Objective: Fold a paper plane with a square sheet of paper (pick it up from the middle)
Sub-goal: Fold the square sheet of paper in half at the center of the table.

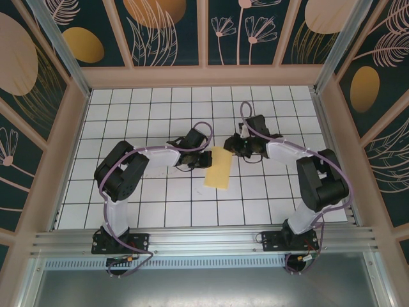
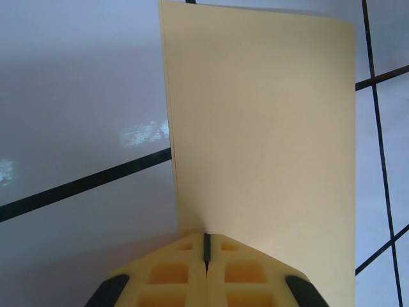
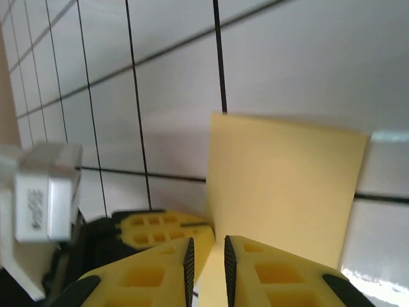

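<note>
The square sheet of paper [image 1: 218,169], pale yellow, is doubled over into a tall rectangle near the middle of the grid table. My left gripper [image 1: 203,158] pinches its left edge: in the left wrist view the jaws [image 2: 206,240] meet with the sheet [image 2: 262,128] rising from their tips. My right gripper [image 1: 232,146] is at the sheet's upper right corner. In the right wrist view its jaws [image 3: 208,243] stand a narrow gap apart, empty, above the sheet. The left gripper's yellow fingers [image 3: 163,227] show just beyond.
The white table [image 1: 160,115] has black grid lines and pale wooden walls on three sides. An aluminium rail [image 1: 204,240] carries both arm bases along the near edge. Both arms reach inward and nearly meet over the middle.
</note>
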